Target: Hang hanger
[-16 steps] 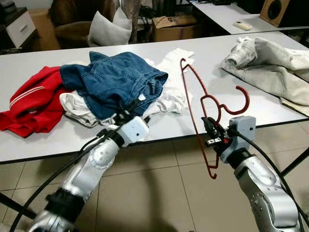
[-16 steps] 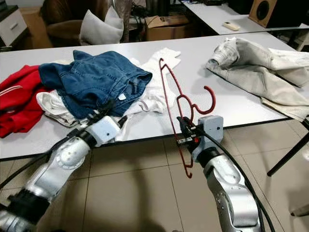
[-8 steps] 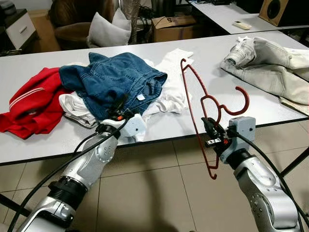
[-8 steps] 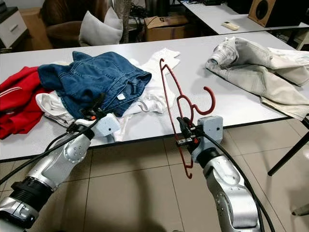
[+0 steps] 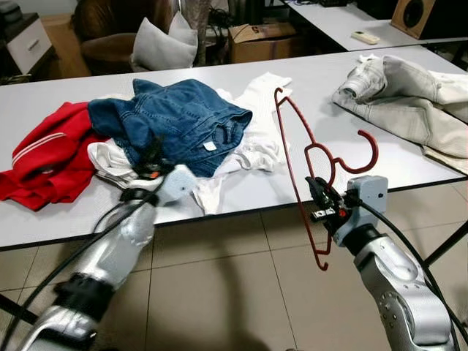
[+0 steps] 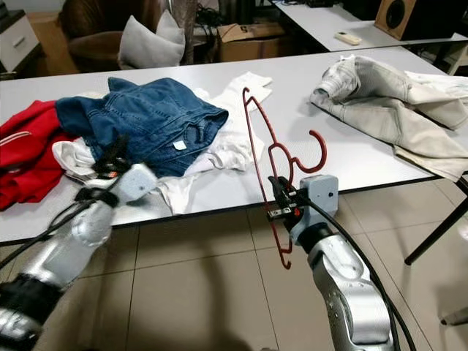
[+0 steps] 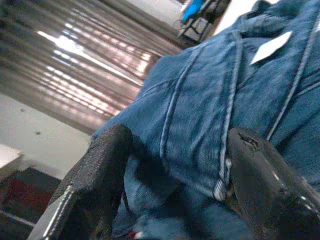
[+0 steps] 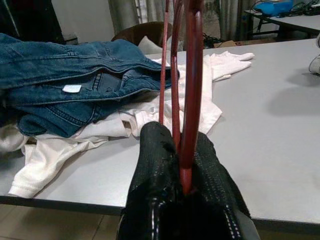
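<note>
A thin red wire hanger (image 5: 303, 157) is being pinched upright by the right gripper (image 5: 319, 199); the left gripper (image 5: 150, 162), fingers spread wide, is being pressed against stitched blue denim jeans (image 5: 175, 121).

The right gripper (image 5: 319, 196) held a red hanger (image 5: 303, 157) upright at the tabletop's (image 5: 58, 102) near edge; the left gripper (image 5: 150, 162) reached blue jeans (image 5: 175, 121).

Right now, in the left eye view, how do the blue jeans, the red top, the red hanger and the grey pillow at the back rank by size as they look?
1. Blue jeans, largest.
2. Red top, partly cut off by the picture's edge.
3. Red hanger, long but thin, held in the right gripper nearer the camera, so unsure.
4. Grey pillow, far back, so it may only look smallest.
</note>
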Tool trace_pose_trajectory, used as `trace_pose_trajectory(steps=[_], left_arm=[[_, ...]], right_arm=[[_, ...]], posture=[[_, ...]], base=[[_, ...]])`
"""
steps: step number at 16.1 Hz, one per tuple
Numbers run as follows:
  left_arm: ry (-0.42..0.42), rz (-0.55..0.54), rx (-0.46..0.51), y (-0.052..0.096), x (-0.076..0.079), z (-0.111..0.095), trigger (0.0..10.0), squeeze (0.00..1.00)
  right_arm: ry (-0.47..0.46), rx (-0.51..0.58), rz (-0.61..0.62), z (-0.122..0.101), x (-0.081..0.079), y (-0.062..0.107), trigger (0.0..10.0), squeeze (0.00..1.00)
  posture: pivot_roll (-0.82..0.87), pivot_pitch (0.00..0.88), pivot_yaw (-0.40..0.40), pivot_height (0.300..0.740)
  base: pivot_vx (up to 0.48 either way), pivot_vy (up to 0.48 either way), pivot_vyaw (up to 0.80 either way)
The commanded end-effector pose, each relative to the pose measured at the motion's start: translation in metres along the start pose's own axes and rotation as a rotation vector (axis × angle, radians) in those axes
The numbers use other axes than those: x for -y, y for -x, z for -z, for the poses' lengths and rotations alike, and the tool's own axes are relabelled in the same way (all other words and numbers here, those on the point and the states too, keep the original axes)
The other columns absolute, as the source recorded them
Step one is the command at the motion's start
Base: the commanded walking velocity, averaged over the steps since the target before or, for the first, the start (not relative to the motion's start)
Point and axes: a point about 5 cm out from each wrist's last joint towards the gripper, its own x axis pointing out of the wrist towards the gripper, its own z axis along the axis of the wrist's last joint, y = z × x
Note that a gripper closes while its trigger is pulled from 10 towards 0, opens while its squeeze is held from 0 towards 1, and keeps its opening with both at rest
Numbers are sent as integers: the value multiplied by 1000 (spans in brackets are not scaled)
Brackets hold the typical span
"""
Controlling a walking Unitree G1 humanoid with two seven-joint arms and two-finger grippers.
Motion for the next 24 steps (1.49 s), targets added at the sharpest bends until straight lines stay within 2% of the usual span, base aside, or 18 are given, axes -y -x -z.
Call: trace_pose_trajectory(steps=[1,3,4,5,7,9,12,16,21,22,24], left_arm=[[-18,-60,-6,2,-14,4,10000,0],[-18,-63,-10,8,-20,9,10000,0],[0,-22,-4,15,-17,11,10000,0],[17,59,17,23,-7,11,10000,0],[52,107,-17,28,5,14,10000,0],[154,65,-67,22,6,14,10000,0],[247,45,-88,17,8,10,10000,0],[211,47,-17,1,10,-6,10000,0],[268,130,65,-7,25,-27,10000,0],[419,90,26,-7,24,-25,10000,0],[632,60,4,-5,22,-23,10000,0]], right_arm=[[1,12,-10,-2,-2,-3,10000,0],[0,12,-14,-2,-3,-4,10000,0],[-2,14,-17,-2,-3,-6,10000,0],[-3,17,-18,-3,-3,-7,10000,0],[-4,21,-21,-3,-3,-10,10000,0],[-6,22,-19,-3,-4,-9,10000,0],[-10,23,-8,-1,-3,-7,10000,0],[-9,27,6,-1,-4,-5,10000,0],[-5,32,16,-3,-3,-4,10000,0],[1,29,19,-2,-3,-3,10000,0],[3,27,19,-1,-3,-2,10000,0]], posture=[[-206,0,68,740],[-197,0,65,740],[-192,0,64,740],[-186,0,63,740],[-186,0,63,740],[-185,0,65,740],[-188,0,76,740],[-207,0,92,740],[-220,0,101,740],[-226,0,106,740],[-228,0,109,740]], base=[[0,0,0],[0,0,0],[0,0,0],[0,0,0],[0,0,0],[0,0,0],[0,0,0],[0,0,0],[0,0,0],[0,0,0],[0,0,0]])
